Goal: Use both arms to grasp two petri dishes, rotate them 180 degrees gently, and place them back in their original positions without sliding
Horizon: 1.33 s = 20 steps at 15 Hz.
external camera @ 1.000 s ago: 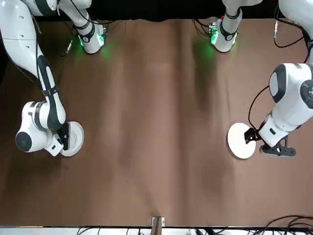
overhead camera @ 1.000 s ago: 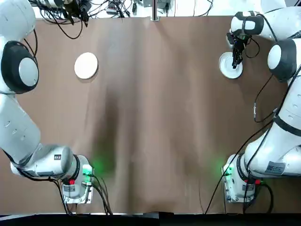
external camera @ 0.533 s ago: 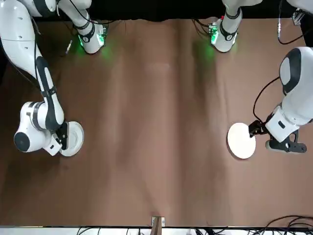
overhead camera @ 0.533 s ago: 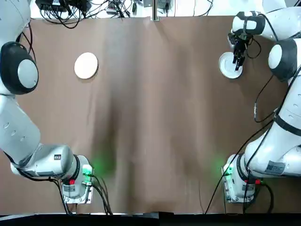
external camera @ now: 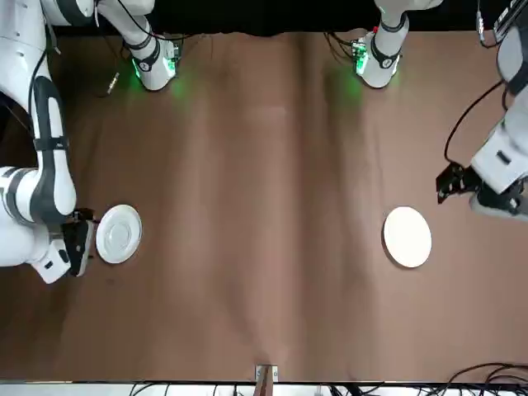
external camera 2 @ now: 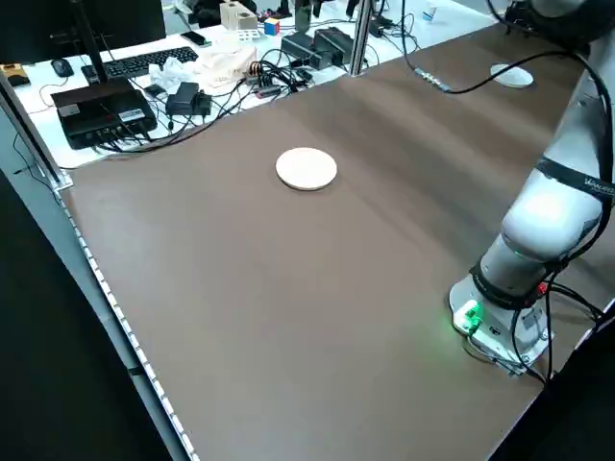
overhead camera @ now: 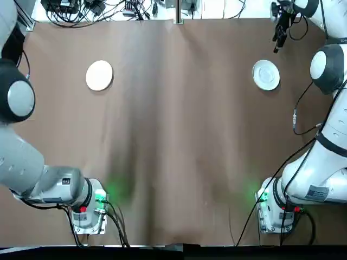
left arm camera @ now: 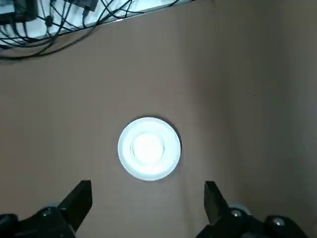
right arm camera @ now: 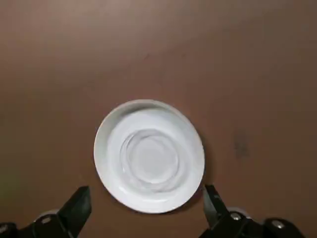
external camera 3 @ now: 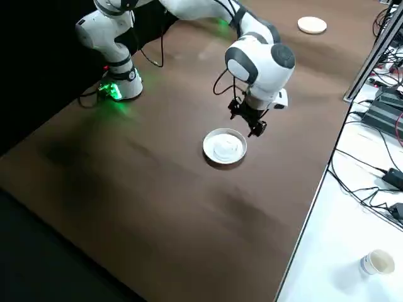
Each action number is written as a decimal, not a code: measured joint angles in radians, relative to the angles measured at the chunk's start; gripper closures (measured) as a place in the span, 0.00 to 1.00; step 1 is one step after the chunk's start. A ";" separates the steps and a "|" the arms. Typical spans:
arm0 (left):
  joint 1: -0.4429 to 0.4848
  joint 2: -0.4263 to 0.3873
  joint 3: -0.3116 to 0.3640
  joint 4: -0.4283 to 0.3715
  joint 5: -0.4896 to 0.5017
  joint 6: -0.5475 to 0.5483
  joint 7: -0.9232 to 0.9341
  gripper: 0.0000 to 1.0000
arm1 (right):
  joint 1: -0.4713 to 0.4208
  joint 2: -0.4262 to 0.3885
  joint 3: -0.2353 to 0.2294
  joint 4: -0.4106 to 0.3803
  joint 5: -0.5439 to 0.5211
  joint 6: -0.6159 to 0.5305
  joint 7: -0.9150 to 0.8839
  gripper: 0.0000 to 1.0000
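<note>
On the brown table point(overhead camera: 173, 135), the plain petri dish point(overhead camera: 99, 75) lies far left and the rimmed petri dish point(overhead camera: 266, 75) far right. Both the left gripper point(left arm camera: 147, 206) and the right gripper point(right arm camera: 146, 208) hover above them, fingers spread, holding nothing.

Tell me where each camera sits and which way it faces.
Top: overhead, looking down on the table; right end effector at the far edge.
Front: across the table, facing the robot; left end effector near plain petri dish.
Left side: raised, diagonal; left arm base.
Right side: raised, diagonal; right end effector by rimmed petri dish.
Left wrist: looks down at plain petri dish; end effector open.
Right wrist: same over rimmed petri dish; open.
Shared: top and front show both dishes, mirrored.
</note>
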<state>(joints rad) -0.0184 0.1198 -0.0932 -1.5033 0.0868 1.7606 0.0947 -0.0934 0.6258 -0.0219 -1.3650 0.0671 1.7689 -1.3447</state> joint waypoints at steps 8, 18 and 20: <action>-0.017 -0.177 0.087 0.000 -0.040 -0.137 0.092 0.00 | 0.020 -0.048 0.007 0.119 0.033 -0.066 0.741 0.00; -0.020 -0.223 0.083 -0.001 -0.041 -0.265 -0.069 0.00 | 0.047 -0.279 0.007 0.128 0.033 -0.228 1.348 0.00; -0.021 -0.233 0.081 0.000 -0.041 -0.279 -0.109 0.00 | 0.045 -0.320 0.003 0.128 0.032 -0.261 1.371 0.00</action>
<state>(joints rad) -0.0389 -0.1134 -0.0117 -1.5029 0.0454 1.4819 -0.0143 -0.0484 0.3055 -0.0192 -1.2374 0.0996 1.5083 0.0263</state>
